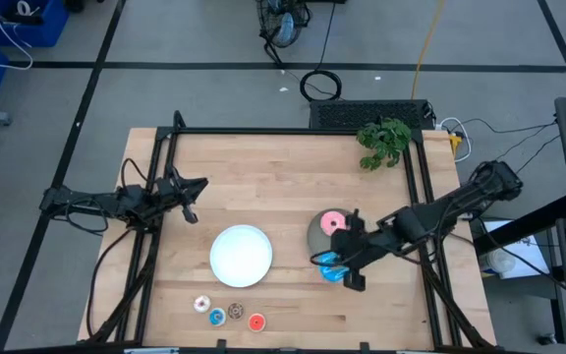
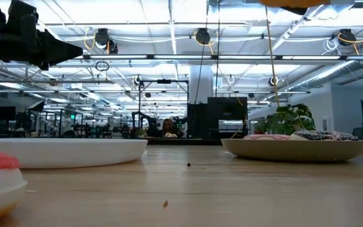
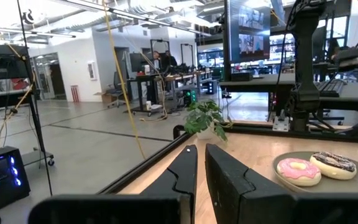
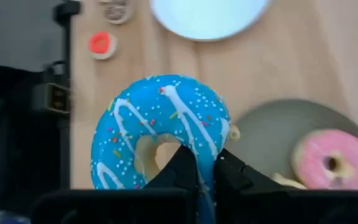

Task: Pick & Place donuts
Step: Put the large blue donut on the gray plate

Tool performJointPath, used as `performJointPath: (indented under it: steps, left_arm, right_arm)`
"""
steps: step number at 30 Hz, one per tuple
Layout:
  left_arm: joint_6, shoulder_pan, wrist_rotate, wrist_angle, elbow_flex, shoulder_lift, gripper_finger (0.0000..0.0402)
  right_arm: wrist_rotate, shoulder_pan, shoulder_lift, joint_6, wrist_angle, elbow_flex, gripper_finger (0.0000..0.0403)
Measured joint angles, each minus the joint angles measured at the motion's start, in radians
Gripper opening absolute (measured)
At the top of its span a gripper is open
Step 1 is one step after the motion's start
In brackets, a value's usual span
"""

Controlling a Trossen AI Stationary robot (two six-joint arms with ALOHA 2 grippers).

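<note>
My right gripper is shut on a blue donut with white drizzle, which hangs above the table just in front of the grey plate. A pink donut lies on that plate beside a chocolate donut with white drizzle. Several mini donuts lie flat on the table near its front edge. My left gripper waits shut at the table's left side, above the table, holding nothing. My right gripper pinches the blue donut's ring on one side, with one finger in the hole and the other outside the ring. The fingers slant down from the table's right side. The donut is lifted clear of the table and stands tilted in the hold.
A round white plate sits at the table's middle front, between the mini donuts and the grey plate. A green plant lies at the far right corner. Black frame rails run along the table's sides.
</note>
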Motion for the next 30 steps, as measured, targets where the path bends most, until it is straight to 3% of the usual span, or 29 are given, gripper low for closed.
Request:
performJointPath:
  steps: [10,15,22,30]
  left_arm:
    - [-0.011,0.0,0.0,-0.001,0.0,0.0,0.0037]
    - [-0.011,0.0,0.0,-0.001,0.0,0.0,0.0037]
    - [-0.013,0.0,0.001,-0.004,0.0,0.0,0.0037]
    - [-0.005,0.0,0.001,-0.004,0.0,0.0,0.0037]
  right_arm:
    - [0.006,-0.01,0.057,0.013,-0.031,0.0,0.0011]
    - [0.071,-0.044,0.104,-0.039,-0.016,-0.022,0.0011]
    - [-0.002,-0.154,0.118,-0.135,0.313,-0.251,0.0011]
    - [-0.094,-0.269,0.117,-0.141,0.443,-0.43,0.0011]
